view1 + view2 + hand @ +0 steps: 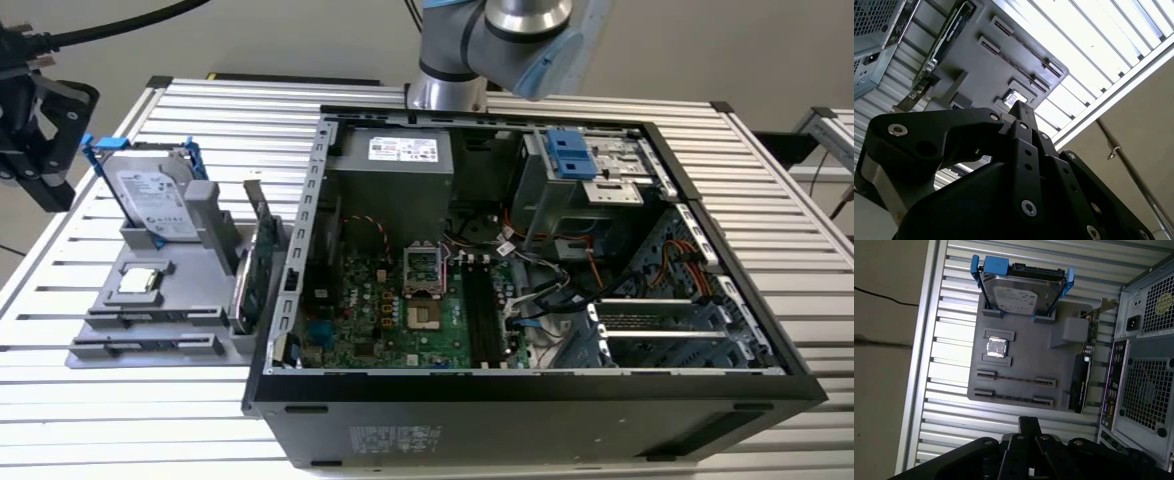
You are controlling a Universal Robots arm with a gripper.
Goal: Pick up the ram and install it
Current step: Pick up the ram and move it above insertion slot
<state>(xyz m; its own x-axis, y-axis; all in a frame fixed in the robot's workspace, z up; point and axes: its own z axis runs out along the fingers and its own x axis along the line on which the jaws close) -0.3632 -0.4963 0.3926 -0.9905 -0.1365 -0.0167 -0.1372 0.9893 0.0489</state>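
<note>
My gripper [47, 185] hangs at the exterior view's far left, beside the grey parts fixture [160, 300] and clear of it. In both wrist views its black fingers [1029, 424] [1021, 112] look pressed together with nothing between them. The fixture's two long narrow slots [1015, 378] each hold a ram stick standing on edge, seen from above as a thin line. Inside the open computer case [534, 390], a long dark strip [483, 312] lies in the memory slots beside the processor socket. I cannot tell whether that strip is also ram.
On the fixture stand a silver hard drive in a blue bracket [1021, 290], a small square chip [996, 347] and an upright expansion card [1081, 382]. The case's rear panel [1144, 365] is close beside the fixture. The slatted metal table [80, 400] reaches its edge behind my gripper.
</note>
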